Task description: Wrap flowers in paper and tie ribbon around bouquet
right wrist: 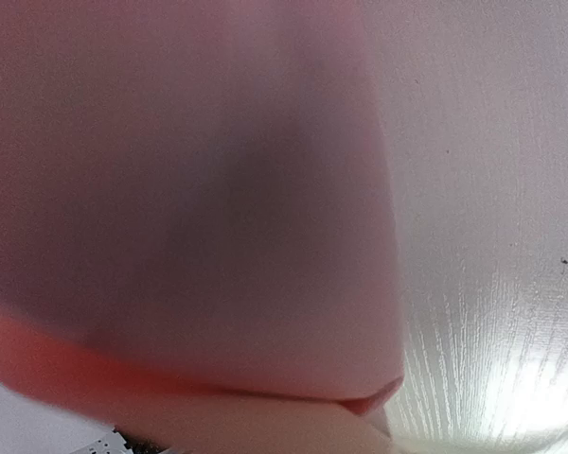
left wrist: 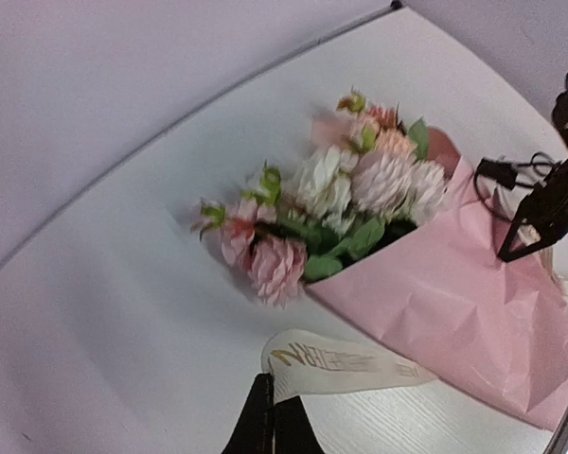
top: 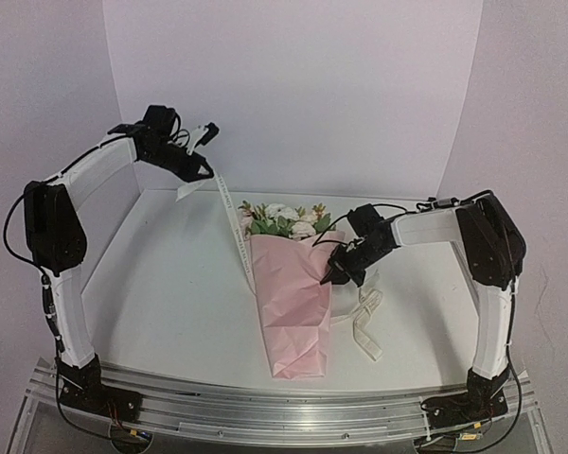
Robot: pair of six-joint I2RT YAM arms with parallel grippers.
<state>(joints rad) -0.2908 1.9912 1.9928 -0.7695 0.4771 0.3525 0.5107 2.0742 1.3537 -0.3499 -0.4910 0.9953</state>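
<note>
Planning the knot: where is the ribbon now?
In the top view the ribbon runs from the left gripper's shut jaws, rear left, down to the bouquet's left edge; more lies looped right of it.

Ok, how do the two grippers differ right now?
The left gripper is up high at the back-left; the right gripper sits low at the bouquet's right edge. The left gripper pinches the ribbon; whether the right gripper holds anything is unclear. Both are shut.
</note>
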